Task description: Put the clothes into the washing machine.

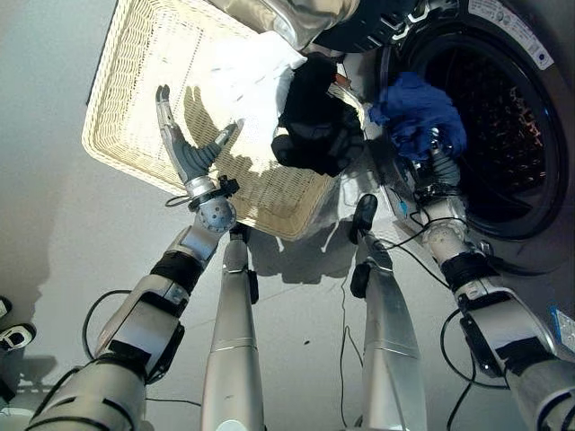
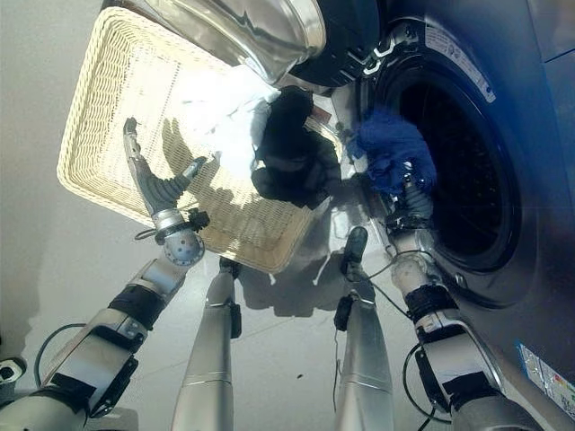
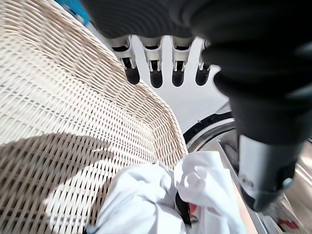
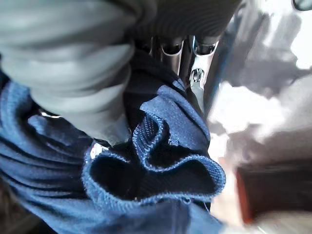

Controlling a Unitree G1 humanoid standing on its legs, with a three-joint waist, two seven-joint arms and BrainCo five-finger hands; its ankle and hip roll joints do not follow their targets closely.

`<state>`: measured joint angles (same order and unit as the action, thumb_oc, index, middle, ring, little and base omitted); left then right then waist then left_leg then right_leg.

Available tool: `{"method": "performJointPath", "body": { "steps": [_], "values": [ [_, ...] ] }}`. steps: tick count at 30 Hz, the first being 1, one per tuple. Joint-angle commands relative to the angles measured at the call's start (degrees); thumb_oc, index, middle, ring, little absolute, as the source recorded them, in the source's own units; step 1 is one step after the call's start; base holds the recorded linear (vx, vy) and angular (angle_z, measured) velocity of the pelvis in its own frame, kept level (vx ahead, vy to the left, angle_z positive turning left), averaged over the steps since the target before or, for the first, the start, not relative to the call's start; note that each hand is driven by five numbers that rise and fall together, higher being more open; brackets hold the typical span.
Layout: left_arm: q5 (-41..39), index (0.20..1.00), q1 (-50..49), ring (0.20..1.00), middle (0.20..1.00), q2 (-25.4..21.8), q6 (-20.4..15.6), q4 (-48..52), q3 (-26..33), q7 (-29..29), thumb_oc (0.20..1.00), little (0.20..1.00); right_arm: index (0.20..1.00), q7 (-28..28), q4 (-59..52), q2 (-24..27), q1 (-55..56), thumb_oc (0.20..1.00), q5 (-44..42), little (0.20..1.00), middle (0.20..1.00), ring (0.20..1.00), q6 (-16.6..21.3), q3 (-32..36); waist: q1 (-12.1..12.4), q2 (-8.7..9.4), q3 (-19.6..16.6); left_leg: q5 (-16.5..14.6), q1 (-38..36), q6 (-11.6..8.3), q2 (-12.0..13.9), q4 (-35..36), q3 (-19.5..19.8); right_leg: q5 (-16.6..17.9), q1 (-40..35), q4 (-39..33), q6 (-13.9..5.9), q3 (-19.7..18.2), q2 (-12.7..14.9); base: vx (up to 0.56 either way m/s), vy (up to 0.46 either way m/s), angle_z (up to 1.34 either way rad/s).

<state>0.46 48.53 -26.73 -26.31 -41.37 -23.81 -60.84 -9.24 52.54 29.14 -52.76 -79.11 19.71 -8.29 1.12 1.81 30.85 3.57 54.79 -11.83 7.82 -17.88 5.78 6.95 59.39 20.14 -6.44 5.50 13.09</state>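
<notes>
My right hand [image 1: 437, 162] has its fingers curled round a blue garment [image 1: 417, 111], held up at the mouth of the washing machine [image 1: 503, 126]. My left hand [image 1: 184, 148] hangs over the wicker basket [image 1: 135, 99], fingers straight, holding nothing. White cloth [image 1: 252, 76] and a black garment [image 1: 314, 121] lie at the basket's end nearest the machine.

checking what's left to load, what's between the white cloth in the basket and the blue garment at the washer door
A black garment, draped over the wicker basket's rim, lies between the white cloth and the blue garment gripped by the right hand; both eye views show it.
</notes>
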Motion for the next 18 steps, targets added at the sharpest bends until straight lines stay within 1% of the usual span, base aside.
{"method": "performJointPath", "body": {
  "steps": [1, 2, 3, 4, 5, 6, 7, 8, 10, 11, 12, 13, 15, 16, 17, 18],
  "values": [
    [0.3, 1.0, -1.6, 1.0, 1.0, -3.3, -2.5, 0.9, 0.9, -0.3, 1.0, 1.0, 0.2, -3.1, -1.3, 8.3, -1.8, 0.2, -7.5, 0.2, 0.2, 0.2, 14.8, 5.1, 1.5, 0.32, -1.1, 0.9, 1.9, 4.95, -3.7, -0.5, 1.4, 4.0, 0.3, -0.2, -5.07, 1.7, -2.0, -0.01, -0.083, -0.01],
    [0.4, 1.0, -1.8, 1.0, 1.0, -3.6, -2.4, 1.0, 0.8, -0.3, 1.0, 1.0, 0.2, -4.2, -1.6, 8.9, -2.2, 0.2, -6.9, 0.2, 0.2, 0.2, 16.0, 5.5, 1.5, 0.41, -1.1, 0.8, 1.9, 4.94, -3.7, -0.4, 1.4, 4.0, 0.2, -0.3, -5.1, 1.8, -2.0, -0.01, -0.087, -0.03],
    [1.9, 1.0, -2.4, 1.0, 1.0, -4.8, -1.4, 1.4, 0.6, -0.1, 1.0, 1.0, 0.2, -8.1, -3.7, 10.6, -3.0, 0.2, -5.1, 0.2, 0.2, 0.2, 19.8, 6.4, 1.5, 0.86, -1.1, 0.8, 2.0, 4.9, -3.6, -0.1, 1.5, 4.2, 0.0, -0.8, -5.2, 2.2, -2.2, -0.02, -0.056, -0.04],
    [3.5, 1.0, -2.7, 1.0, 1.0, -6.3, -0.2, 1.4, 0.2, 0.1, 1.0, 1.0, 0.335, -11.8, -5.6, 12.7, -3.4, 0.335, -1.8, 0.335, 0.335, 0.335, 21.3, 7.0, 1.2, 1.35, -1.1, 0.7, 1.9, 4.92, -3.5, -0.1, 1.6, 4.3, -0.2, -1.2, -5.24, 2.3, -2.4, -0.01, -0.039, -0.08],
    [4.1, 1.0, -2.7, 1.0, 1.0, -7.3, 0.9, 1.4, -0.2, 0.0, 1.0, 1.0, 0.558, -15.1, -7.0, 14.1, -3.5, 0.558, 0.5, 0.558, 0.558, 0.558, 22.3, 7.3, 1.0, 1.68, -1.1, 0.6, 1.9, 4.98, -3.5, -0.1, 1.6, 4.5, -0.2, -1.4, -5.26, 2.2, -2.6, -0.01, -0.007, -0.08],
    [4.3, 1.0, -2.5, 1.0, 1.0, -8.3, 1.6, 1.1, -0.6, 0.2, 1.0, 1.0, 0.868, -17.6, -8.1, 15.4, -3.6, 0.868, 2.3, 0.868, 0.868, 0.868, 22.3, 7.8, 0.8, 1.99, -1.1, 0.4, 1.8, 5.08, -3.3, -0.2, 1.7, 4.4, -0.4, -1.3, -5.31, 2.1, -2.7, 0.0, 0.005, -0.07],
    [4.5, 1.0, -2.4, 1.0, 1.0, -8.6, 1.7, 0.9, -0.7, 0.3, 1.0, 1.0, 1.0, -18.3, -8.2, 15.7, -3.7, 1.0, 3.3, 1.0, 1.0, 1.0, 22.1, 8.1, 0.8, 2.07, -1.1, 0.4, 1.7, 5.1, -3.3, -0.2, 1.7, 4.3, -0.4, -1.3, -5.32, 2.1, -2.7, 0.0, 0.0, 0.0],
    [5.0, 1.0, -2.1, 1.0, 1.0, -9.2, 2.1, 0.4, -0.9, 0.5, 1.0, 1.0, 1.0, -19.3, -8.3, 16.5, -3.7, 1.0, 5.0, 1.0, 1.0, 1.0, 21.5, 8.4, 0.7, 2.23, -1.1, 0.3, 1.6, 5.17, -3.3, -0.2, 1.7, 4.2, -0.5, -1.2, -5.3, 2.0, -2.8, 0.0, 0.0, 0.0],
    [6.3, 1.0, 0.2, 1.0, 1.0, -11.4, 3.9, -1.4, -1.9, 1.3, 1.0, 1.0, 1.0, -19.0, -8.4, 18.9, -4.2, 1.0, 8.4, 1.0, 1.0, 1.0, 19.0, 7.7, 0.2, 2.65, -1.1, 0.1, 1.5, 5.33, -3.5, -0.5, 1.8, 4.2, -0.6, -1.3, -5.16, 1.8, -3.0, 0.01, 0.038, 0.0],
    [6.5, 1.0, 0.4, 1.0, 1.0, -11.5, 4.1, -1.6, -2.0, 1.4, 1.0, 1.0, 1.0, -18.9, -8.3, 19.0, -4.3, 1.0, 8.5, 1.0, 1.0, 1.0, 18.9, 7.6, 0.2, 2.67, -1.1, 0.1, 1.5, 5.34, -3.5, -0.5, 1.8, 4.2, -0.5, -1.3, -5.15, 1.8, -3.0, 0.01, 0.062, -0.01],
    [7.3, 1.0, 2.0, 1.0, 1.0, -12.4, 5.2, -2.7, -2.7, 2.1, 1.0, 1.0, 1.0, -18.0, -7.6, 19.7, -4.9, 1.0, 9.3, 1.0, 1.0, 1.0, 18.0, 7.0, 0.0, 2.67, -1.1, 0.0, 1.4, 5.37, -3.6, -0.6, 1.8, 4.1, -0.5, -1.2, -5.09, 1.7, -2.9, 0.01, 0.048, -0.02],
    [7.5, 1.0, 3.6, 1.0, 1.0, -13.1, 5.5, -4.0, -3.4, 2.9, 1.0, 1.0, 1.0, -18.5, -6.3, 20.1, -5.1, 1.0, 10.9, 1.0, 1.0, 1.0, 17.1, 6.3, -0.1, 2.61, -1.1, 0.0, 1.4, 5.45, -3.7, -0.7, 1.7, 4.0, -0.4, -1.1, -5.06, 1.6, -2.9, 0.01, 0.043, -0.04],
    [8.1, 1.0, 5.7, 1.0, 1.0, -13.4, 5.6, -5.9, -4.5, 3.9, 1.0, 1.0, 1.0, -19.4, -3.9, 20.3, -5.8, 1.0, 14.5, 1.0, 1.0, 1.0, 15.6, 5.3, 0.0, 2.37, -1.1, 0.0, 1.3, 5.6, -4.0, -0.7, 1.7, 3.9, -0.5, -1.0, -5.05, 1.6, -2.8, 0.0, 0.005, -0.02],
    [8.8, 1.0, 6.6, 1.0, 1.0, -13.4, 5.9, -6.4, -5.0, 4.3, 1.0, 1.0, 1.0, -20.2, -3.0, 20.3, -6.2, 1.0, 17.1, 1.0, 1.0, 1.0, 13.8, 4.6, 0.0, 2.26, -1.1, -0.1, 1.4, 5.67, -4.1, -0.7, 1.7, 3.9, -0.4, -1.0, -5.04, 1.5, -2.8, 0.0, 0.0, 0.0],
    [8.9, 1.0, 7.0, 1.0, 1.0, -13.4, 6.0, -6.7, -5.3, 4.4, 1.0, 1.0, 1.0, -20.4, -2.6, 20.3, -6.5, 1.0, 17.7, 1.0, 1.0, 1.0, 13.3, 4.1, 0.0, 2.19, -1.1, -0.1, 1.4, 5.68, -4.2, -0.7, 1.7, 3.9, -0.3, -1.0, -5.04, 1.6, -2.7, 0.0, 0.0, 0.0],
    [9.6, 1.0, 8.3, 1.0, 1.0, -13.3, 6.1, -7.7, -6.1, 5.0, 1.0, 1.0, 1.0, -20.9, -1.0, 20.3, -7.6, 1.0, 20.2, 1.0, 1.0, 1.0, 11.3, 2.6, 0.1, 1.94, -1.1, 0.0, 1.4, 5.71, -4.4, -0.6, 1.7, 4.0, -0.3, -1.1, -5.02, 1.6, -2.6, 0.0, 0.0, 0.0]
  ]
}}
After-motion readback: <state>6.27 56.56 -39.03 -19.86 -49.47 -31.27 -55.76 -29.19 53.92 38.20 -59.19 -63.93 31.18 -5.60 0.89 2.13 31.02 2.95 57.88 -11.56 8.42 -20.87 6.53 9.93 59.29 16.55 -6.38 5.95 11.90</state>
